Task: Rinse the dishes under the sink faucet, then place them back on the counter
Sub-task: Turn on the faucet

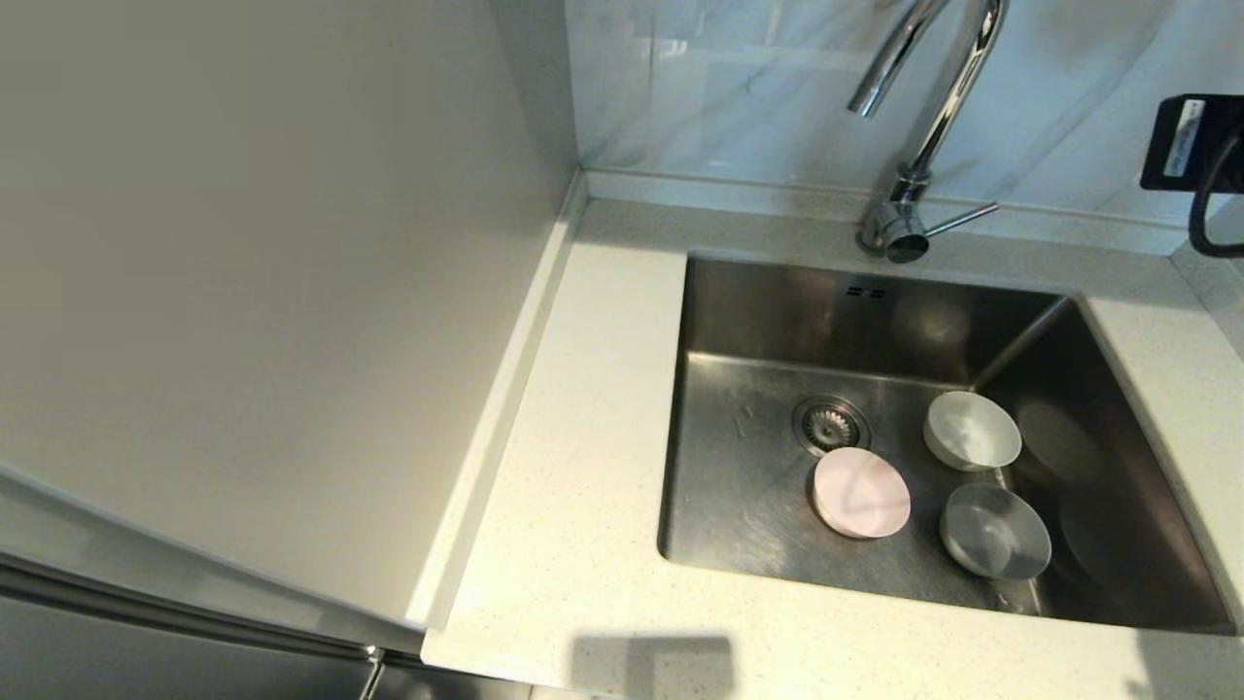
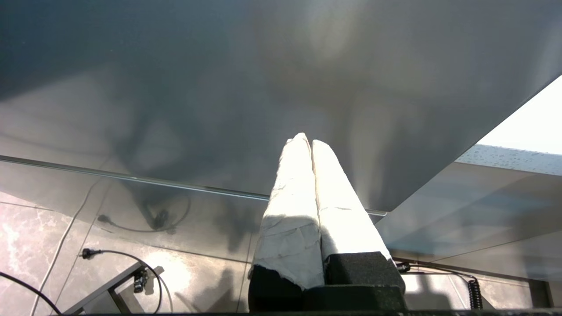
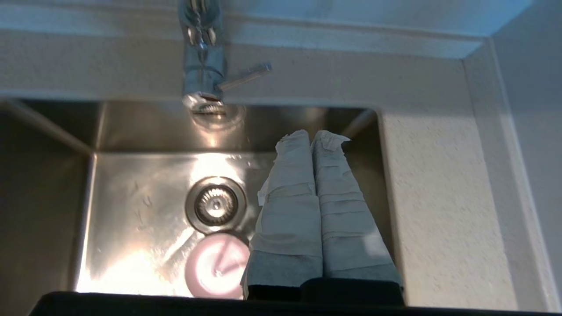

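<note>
3 bowls (image 1: 971, 430) sit in the sink (image 1: 758, 321). The right gripper (image 3: 312, 139) hangs above them, fingers pressed together, holding nothing.

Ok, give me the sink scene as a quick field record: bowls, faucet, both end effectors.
bowls: three, all on the floor of the sink
pink bowl: just in front of the drain strainer
white bowl: right of the strainer
grey-white bowl: in front of the white one
faucet: no water visible at the spout
counter: no bowls on it
right end effector: shut, empty, above the sink
left end effector: shut, parked away from the sink
</note>
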You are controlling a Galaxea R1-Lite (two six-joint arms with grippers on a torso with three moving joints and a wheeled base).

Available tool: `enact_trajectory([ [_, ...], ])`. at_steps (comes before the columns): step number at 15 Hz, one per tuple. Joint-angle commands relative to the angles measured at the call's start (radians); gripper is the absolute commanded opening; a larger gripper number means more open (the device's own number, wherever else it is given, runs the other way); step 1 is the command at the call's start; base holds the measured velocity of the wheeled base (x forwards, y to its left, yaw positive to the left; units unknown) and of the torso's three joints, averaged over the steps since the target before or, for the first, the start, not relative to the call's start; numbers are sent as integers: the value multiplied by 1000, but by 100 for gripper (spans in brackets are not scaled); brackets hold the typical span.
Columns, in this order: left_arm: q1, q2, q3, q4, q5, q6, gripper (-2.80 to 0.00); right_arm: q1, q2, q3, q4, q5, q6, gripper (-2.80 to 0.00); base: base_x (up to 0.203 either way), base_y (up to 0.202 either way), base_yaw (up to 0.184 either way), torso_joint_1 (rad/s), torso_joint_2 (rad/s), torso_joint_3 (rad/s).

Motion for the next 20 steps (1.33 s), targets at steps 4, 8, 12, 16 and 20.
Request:
enact_trajectory([
  [4,0,-3,0,0,1,0,-280,4,222,-169,8,-2,49,-280,0,0,0,0,0,0],
  [8,0,-3,0,0,1,0,-280,23,423,-334,-57,4,127,-280,0,0,0,0,0,0],
  [12,0,-3,0,0,1,0,-280,18,500,-345,-198,26,124,-280,0,0,0,0,0,0],
  [16,0,-3,0,0,-1,0,-280,-2,519,-348,-199,31,115,-280,0,0,0,0,0,0],
  [20,0,-3,0,0,1,0,-280,-8,532,-348,-196,33,87,-280,0,0,0,0,0,0],
])
